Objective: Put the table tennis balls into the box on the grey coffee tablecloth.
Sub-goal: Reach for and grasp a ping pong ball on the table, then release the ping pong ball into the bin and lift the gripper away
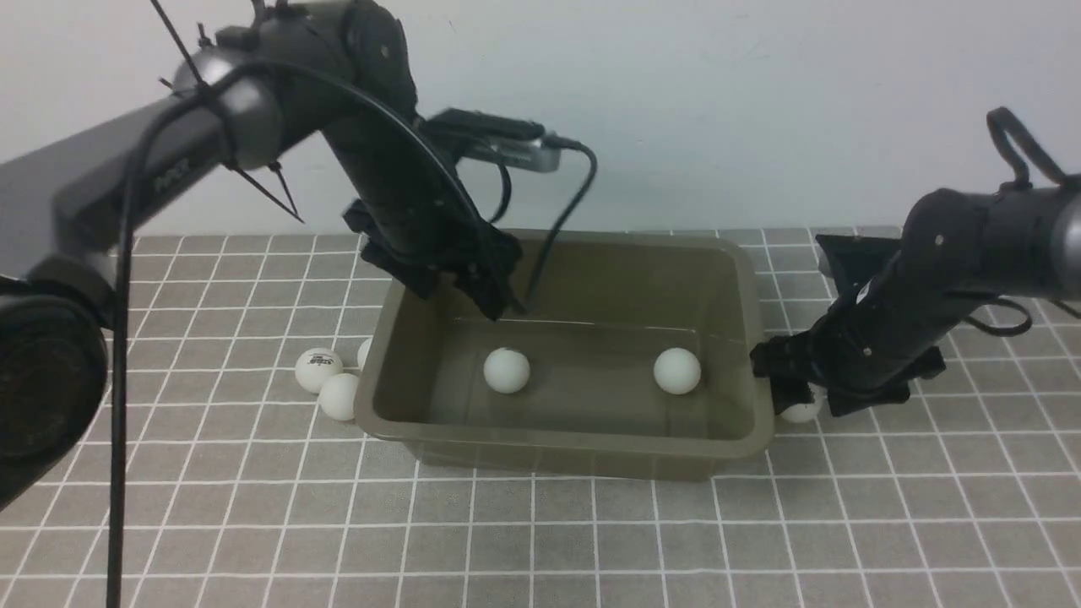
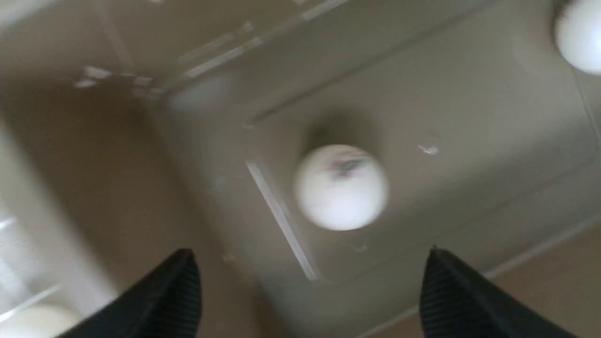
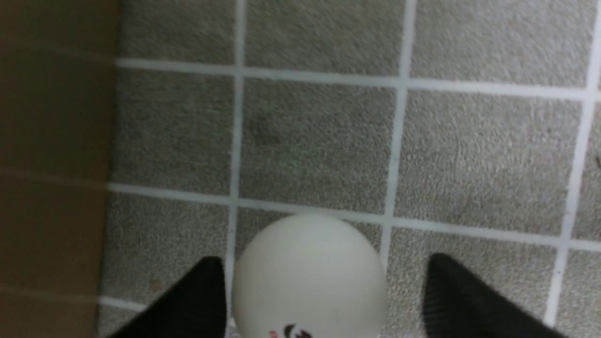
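The olive-grey box [image 1: 564, 435] stands on the grey coffee tablecloth [image 1: 540, 540]. Two table tennis balls [image 1: 507, 370] [image 1: 677, 370] lie on its floor. My left gripper [image 1: 464, 291] hangs open over the box's back left part; in its wrist view the left gripper [image 2: 310, 253] is empty, with a blurred ball [image 2: 341, 187] below it on the floor. My right gripper [image 1: 815, 404] is down on the cloth by the box's right wall. Its fingers straddle a ball [image 3: 307, 277], open, with a gap on one side. Three more balls [image 1: 318, 369] [image 1: 340, 397] [image 1: 365, 350] lie left of the box.
The box's right wall [image 3: 51, 164] stands close beside the right gripper. A pale wall [image 1: 718, 101] rises behind the table. The left arm's cable [image 1: 562, 211] dangles over the box's back rim. Another ball [image 2: 580, 35] shows at the left wrist view's edge.
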Motion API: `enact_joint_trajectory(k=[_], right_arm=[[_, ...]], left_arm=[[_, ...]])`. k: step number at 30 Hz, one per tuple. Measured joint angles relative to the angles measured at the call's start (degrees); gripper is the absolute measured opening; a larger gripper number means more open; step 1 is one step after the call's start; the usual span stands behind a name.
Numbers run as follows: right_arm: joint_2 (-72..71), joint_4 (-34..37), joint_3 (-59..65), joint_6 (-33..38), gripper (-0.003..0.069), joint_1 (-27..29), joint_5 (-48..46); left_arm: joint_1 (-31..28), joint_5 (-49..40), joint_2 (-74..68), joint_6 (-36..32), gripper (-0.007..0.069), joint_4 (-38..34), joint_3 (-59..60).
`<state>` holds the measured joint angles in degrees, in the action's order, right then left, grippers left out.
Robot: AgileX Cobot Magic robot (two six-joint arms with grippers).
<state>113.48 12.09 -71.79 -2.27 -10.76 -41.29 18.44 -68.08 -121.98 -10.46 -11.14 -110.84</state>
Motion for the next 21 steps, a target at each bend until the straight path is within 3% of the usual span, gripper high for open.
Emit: enact_joint_trajectory(k=[1, 5, 6, 11, 16, 21], right_arm=[[-0.29, -1.02, -0.4, -0.21, 0.0344, 0.37, -1.15], [-4.05, -4.58, -1.76, -2.47, 0.0364, 3.23, -8.42], [-6.05, -5.29, -2.12, -3.39, 0.0364, 3.94, -10.11], [-15.97, -4.59, -2.81, -4.87, 0.0364, 2.96, -9.69], [-17.58, -0.77, -2.84, -0.51, 0.0364, -4.44, -0.97], [-12.81, 2.49, -3.82, 1.35, 0.0364, -8.0, 2.72]], left_arm=[[-0.72, -1.08, 0.78, 0.79, 0.0471, 1.58, -0.78], [-5.74, -2.19, 4.52, 1.89, 0.0106, 5.27, -2.08], [-6.99, -2.24, 5.01, 1.97, 0.0059, 5.54, -2.15], [-11.43, -2.3, 3.83, 1.37, -0.0005, 4.59, -1.82], [-9.31, -2.35, -0.34, 1.26, -0.0005, 2.1, -1.06], [-6.21, -2.11, -4.04, 1.34, -0.0005, 2.07, -0.89]])
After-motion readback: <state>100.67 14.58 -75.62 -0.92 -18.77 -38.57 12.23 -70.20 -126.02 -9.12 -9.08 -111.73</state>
